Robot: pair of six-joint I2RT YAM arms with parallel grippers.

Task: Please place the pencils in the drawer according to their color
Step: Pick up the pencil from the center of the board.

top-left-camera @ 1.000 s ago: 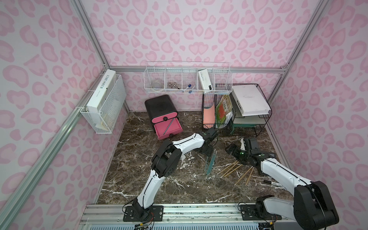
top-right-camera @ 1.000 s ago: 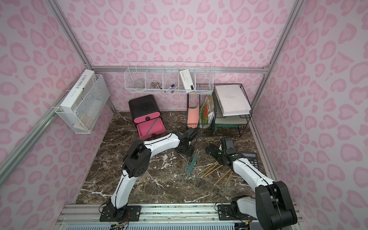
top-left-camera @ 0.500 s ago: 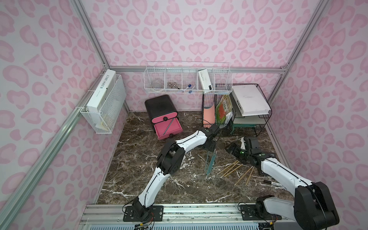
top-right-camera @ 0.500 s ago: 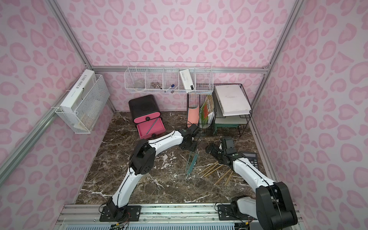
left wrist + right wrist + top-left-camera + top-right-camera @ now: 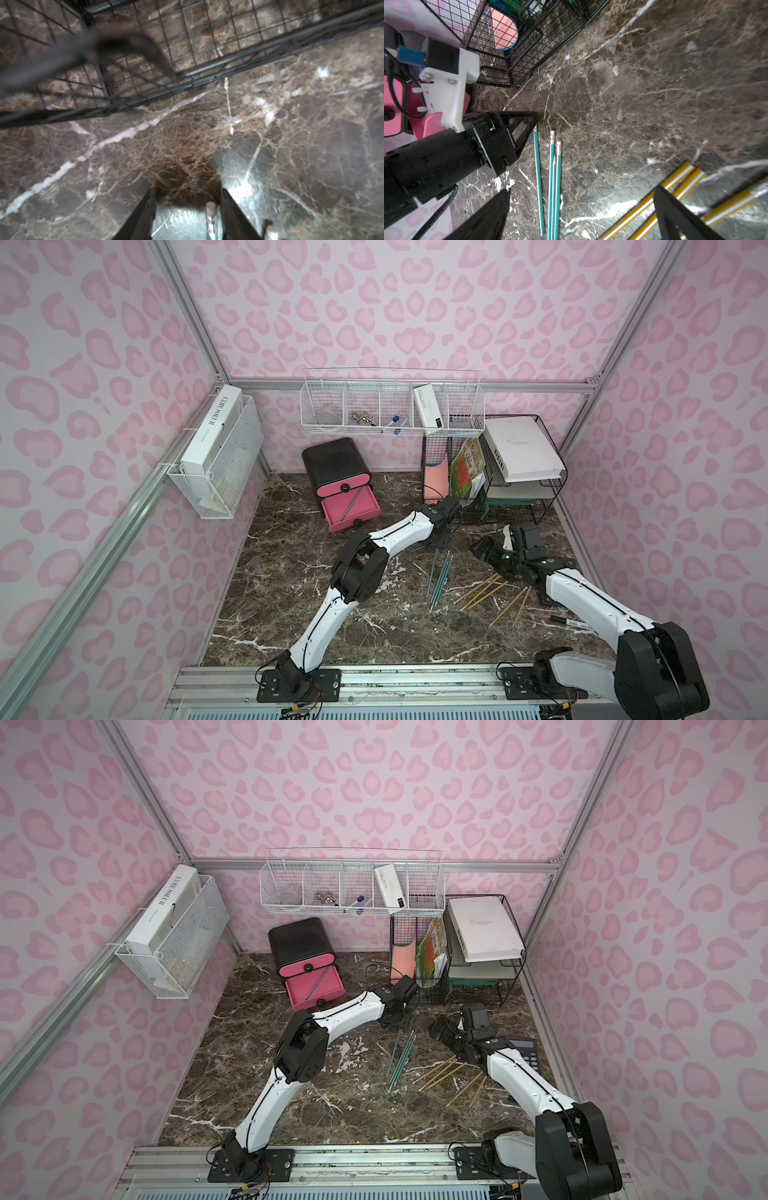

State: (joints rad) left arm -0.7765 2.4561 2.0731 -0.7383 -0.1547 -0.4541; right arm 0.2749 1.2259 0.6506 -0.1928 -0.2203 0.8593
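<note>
Four teal pencils lie side by side mid-table, seen close in the right wrist view. My left gripper is down at their far ends. In the left wrist view its jaws stand apart, with one teal pencil's eraser end between them, close to one finger. Several yellow pencils lie to the right of the teal ones. My right gripper hovers open and empty. The drawer cabinet stands at the back; its lower drawer is pulled out with a teal pencil inside.
A black wire rack with books and folders stands just behind my left gripper, its mesh close in the left wrist view. A white marker and a calculator lie at the right. White wire baskets hang on the walls.
The left arm's elbow swung right and its gripper settled at the teal pencils' far ends, jaws narrowing around one pencil. The right arm has not moved.
</note>
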